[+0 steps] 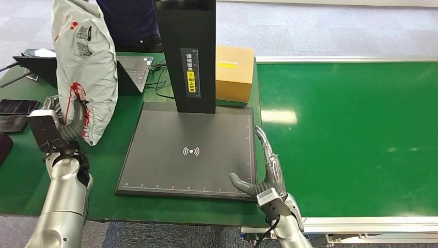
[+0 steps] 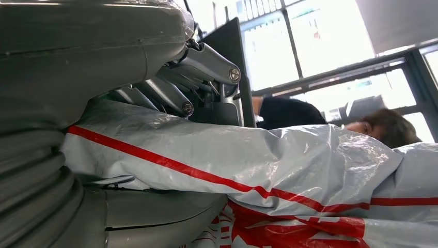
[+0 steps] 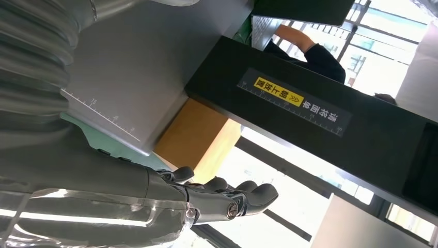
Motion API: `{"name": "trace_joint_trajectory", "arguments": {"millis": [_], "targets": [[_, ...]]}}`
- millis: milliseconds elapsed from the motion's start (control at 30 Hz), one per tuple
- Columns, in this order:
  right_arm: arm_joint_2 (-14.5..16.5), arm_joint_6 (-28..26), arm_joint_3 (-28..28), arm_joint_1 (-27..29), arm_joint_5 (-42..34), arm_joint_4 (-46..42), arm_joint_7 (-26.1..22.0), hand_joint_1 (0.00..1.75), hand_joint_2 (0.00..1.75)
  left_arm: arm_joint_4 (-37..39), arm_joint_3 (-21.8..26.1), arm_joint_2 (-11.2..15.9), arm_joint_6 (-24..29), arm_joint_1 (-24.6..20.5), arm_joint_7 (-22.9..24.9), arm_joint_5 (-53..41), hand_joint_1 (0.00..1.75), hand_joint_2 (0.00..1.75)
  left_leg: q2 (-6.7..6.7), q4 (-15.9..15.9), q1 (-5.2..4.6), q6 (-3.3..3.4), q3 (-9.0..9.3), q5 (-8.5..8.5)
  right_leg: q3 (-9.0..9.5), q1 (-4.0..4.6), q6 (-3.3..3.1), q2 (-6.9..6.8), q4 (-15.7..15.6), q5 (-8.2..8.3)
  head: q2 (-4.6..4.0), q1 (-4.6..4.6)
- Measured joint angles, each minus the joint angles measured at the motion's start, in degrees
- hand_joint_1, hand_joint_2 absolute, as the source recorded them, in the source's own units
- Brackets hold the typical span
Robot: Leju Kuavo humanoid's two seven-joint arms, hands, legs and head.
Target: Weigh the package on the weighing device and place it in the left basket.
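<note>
The robot's left hand [image 1: 72, 126] holds the package [image 1: 85, 67], a grey plastic bag with red stripes, up in the air. Its fingers [image 2: 206, 67] are wrapped around the low end of the bag. The bag stands tall above the green table [image 1: 351, 134], just left of the weighing device [image 1: 191, 150] (a flat dark plate with a black post at the back). The right hand [image 1: 266, 173] is spread flat with nothing in it, at the plate's near right corner. A brown box [image 1: 235, 72] sits behind the plate. A laptop [image 1: 135, 72] is open behind the bag, and a person [image 1: 129, 23] stands past it.
</note>
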Motion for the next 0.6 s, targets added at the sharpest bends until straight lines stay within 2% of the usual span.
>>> {"name": "trace_joint_trajectory", "arguments": {"millis": [367,600], "targets": [[0.0,-0.5,0.0,0.4,-0.4,0.0,0.0,0.00,1.75,7.1,3.7,3.3,11.1,-0.9,-2.0,-2.2,1.75,1.75,0.02,0.0,0.01,0.00,-0.03,0.00,-0.04,0.01,-0.01,0.01,0.0,-0.01,0.00,0.00],[0.0,-0.9,0.0,0.6,-0.8,0.0,0.0,0.00,1.75,9.4,6.5,4.9,22.3,-0.9,-0.8,-8.2,1.75,1.75,0.02,0.0,0.01,0.00,-0.04,0.00,-0.04,0.00,-0.01,0.01,0.0,-0.01,0.00,-0.01]]}}
